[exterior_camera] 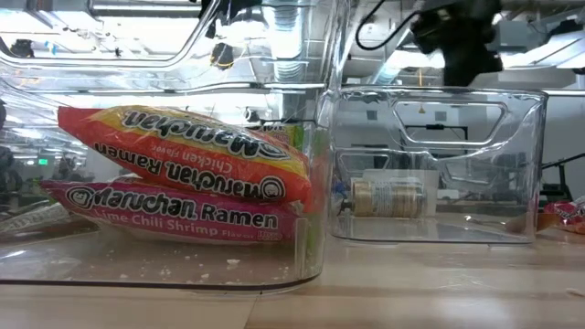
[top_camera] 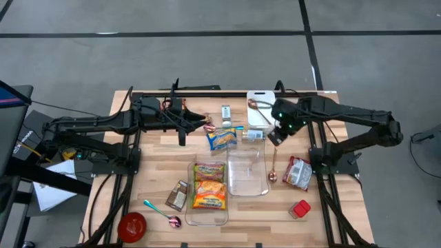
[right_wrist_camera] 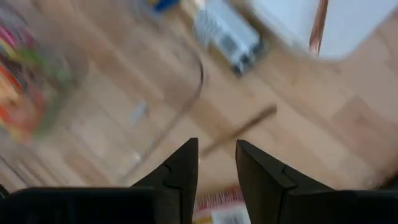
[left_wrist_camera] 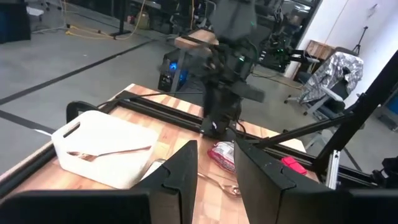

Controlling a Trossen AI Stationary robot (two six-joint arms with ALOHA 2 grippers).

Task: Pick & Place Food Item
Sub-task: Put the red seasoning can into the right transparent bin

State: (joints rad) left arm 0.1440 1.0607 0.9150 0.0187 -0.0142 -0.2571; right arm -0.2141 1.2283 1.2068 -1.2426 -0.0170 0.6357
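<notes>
Clear plastic bin (top_camera: 187, 207) holds two ramen packets (top_camera: 209, 186); both the left gripper (left_wrist_camera: 216, 163) and right gripper (right_wrist_camera: 216, 163) hover narrowly parted, empty.

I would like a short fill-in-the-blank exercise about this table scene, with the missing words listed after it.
1. The left clear container holds two packets of ____ noodles.
2. The right clear container holds ____.
3. A copper spoon lies on the white ____ at the back of the table.
4. The bowl near the table's front left corner is ____ in colour.

Missing words: ramen; nothing; cutting board; red
</notes>
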